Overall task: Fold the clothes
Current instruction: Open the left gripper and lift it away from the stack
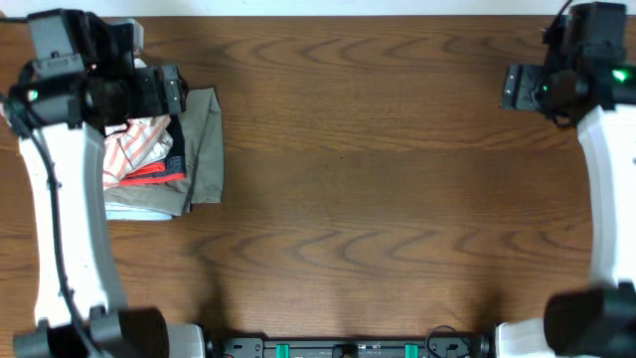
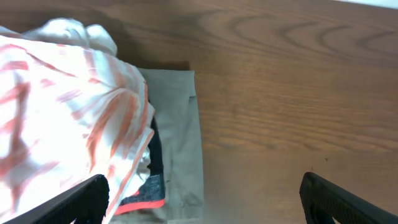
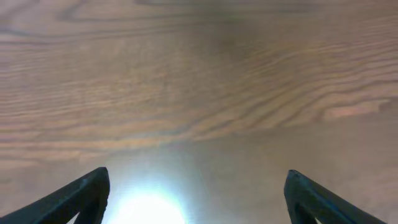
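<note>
I read the job as well along. The only clothes I can see sit in one stack (image 1: 159, 164) at about 9 o'clock on the counter (image 1: 378, 169); the other garments I can see are part of that stack. A khaki piece (image 1: 206, 149) lies flat with square edges on the stack's 3 o'clock side. A dark piece with a red band (image 1: 159, 171) and a pale piece (image 1: 139, 207) are layered beside it toward 6 o'clock.

The white-and-orange striped piece (image 2: 62, 106) on top looks bunched and puffy rather than flat, so I judge it is the one left to fold or smooth.

My left tool (image 2: 202, 190) hangs over the stack's 3 o'clock edge with its fingers spread wide and nothing between them. My right tool (image 3: 196, 193) is moving far off at about 2 o'clock, also spread wide, over bare wood.
</note>
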`<state>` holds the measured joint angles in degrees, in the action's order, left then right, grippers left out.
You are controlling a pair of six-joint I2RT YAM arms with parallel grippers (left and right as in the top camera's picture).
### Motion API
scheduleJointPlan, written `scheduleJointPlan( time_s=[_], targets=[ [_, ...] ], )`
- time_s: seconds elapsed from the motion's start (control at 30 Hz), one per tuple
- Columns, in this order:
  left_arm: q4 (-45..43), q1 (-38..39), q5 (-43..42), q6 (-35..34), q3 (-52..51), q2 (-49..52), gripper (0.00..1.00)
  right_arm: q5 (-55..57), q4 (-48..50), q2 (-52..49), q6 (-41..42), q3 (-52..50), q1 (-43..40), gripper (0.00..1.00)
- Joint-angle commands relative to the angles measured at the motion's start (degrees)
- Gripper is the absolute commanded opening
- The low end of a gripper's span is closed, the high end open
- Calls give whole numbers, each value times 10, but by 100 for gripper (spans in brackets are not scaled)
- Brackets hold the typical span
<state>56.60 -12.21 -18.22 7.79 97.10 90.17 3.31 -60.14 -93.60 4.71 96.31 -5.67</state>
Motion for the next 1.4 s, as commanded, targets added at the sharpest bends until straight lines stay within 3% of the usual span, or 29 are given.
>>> scheduleJointPlan(
  time_s=[0.0, 0.33, 0.53, 0.83, 1.37],
  targets=[
    [-13, 2, -15, 27, -43, -96, 98, -22, -3, 100, -5, -39, -3, 89],
    [-128, 2, -21, -6, -361, -430, 98, -22, 121, 441, 10, -374, 4, 99],
    [-151, 2, -21, -6, -466, -560, 98, -23, 115, 604, 10, -483, 4, 99],
    [-20, 2, -21, -6, -471, -588, 98, -23, -68, 663, 11, -502, 4, 99],
    [0, 2, -21, -6, -471, -588, 98, -21, -53, 704, 4, -503, 4, 99]
  ],
)
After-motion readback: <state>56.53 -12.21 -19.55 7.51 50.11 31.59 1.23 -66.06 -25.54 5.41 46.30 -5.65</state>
